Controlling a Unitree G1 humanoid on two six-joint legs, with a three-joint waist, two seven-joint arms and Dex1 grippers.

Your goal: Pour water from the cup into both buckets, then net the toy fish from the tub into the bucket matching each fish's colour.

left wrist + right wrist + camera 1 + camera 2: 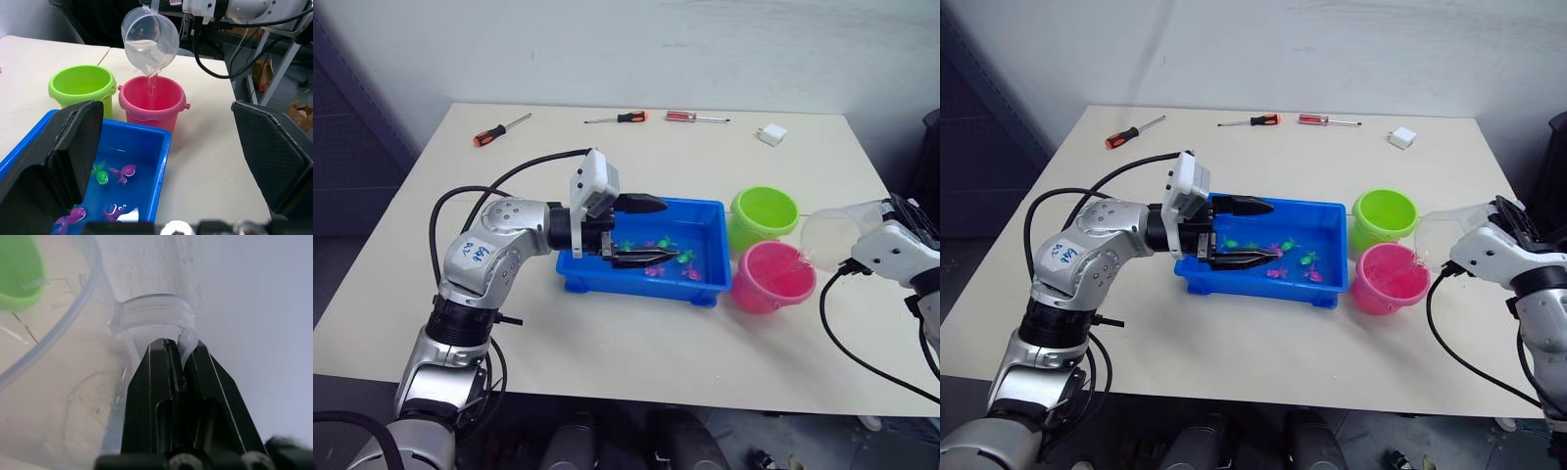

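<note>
From up at my head, over the tabletop (636, 323), my right hand (873, 235) tips the cup (830, 235) above the pink bucket (773, 277), water falling in, while my left hand (641, 230) hangs spread and holding nothing over the tub (641, 279) of toy fish (656, 245). Along my left wrist, the stream lands inside the pink bucket with the green bucket (82, 88) just beside it, so I judge a steeper tilt or sideways drift would spill onto the tabletop. At my right wrist, my fingers (156, 396) are clamped on the cup's thin handle, which could twist under load.
</note>
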